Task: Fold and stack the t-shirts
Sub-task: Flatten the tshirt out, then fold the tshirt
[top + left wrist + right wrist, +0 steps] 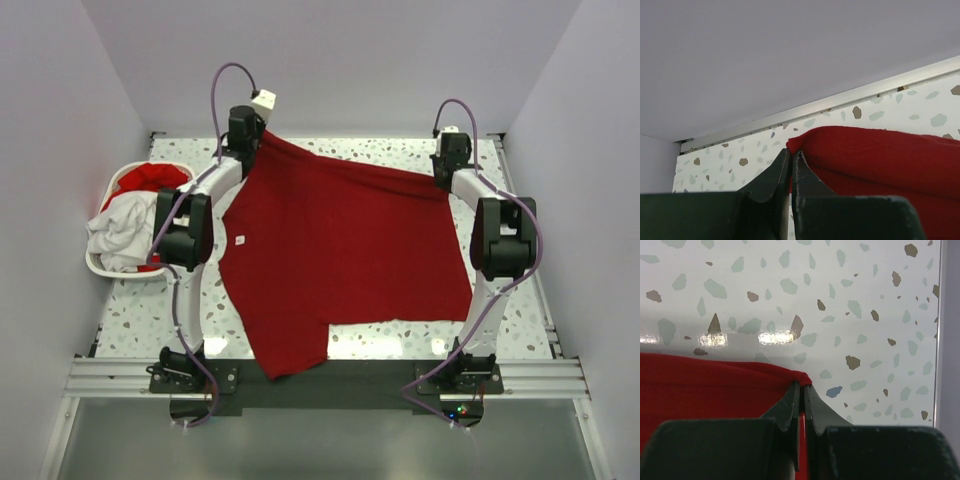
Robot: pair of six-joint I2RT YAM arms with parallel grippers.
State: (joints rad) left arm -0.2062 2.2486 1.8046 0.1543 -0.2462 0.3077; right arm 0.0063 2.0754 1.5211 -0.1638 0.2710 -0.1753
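Your left gripper (793, 153) clamped one corner of the red t-shirt (340, 250), right gripper (802, 386) the other; held edge ran between them, cloth draped toward the near edge.

A white bench (135, 320) with a speckled terrazzo pattern carries a deep red cloth t-shirt (340, 260), spread wide across its middle, with one lower corner draped over the near edge. A white plastic laundry basket (118, 272) stands at the bench's left side, apart from the shirt.
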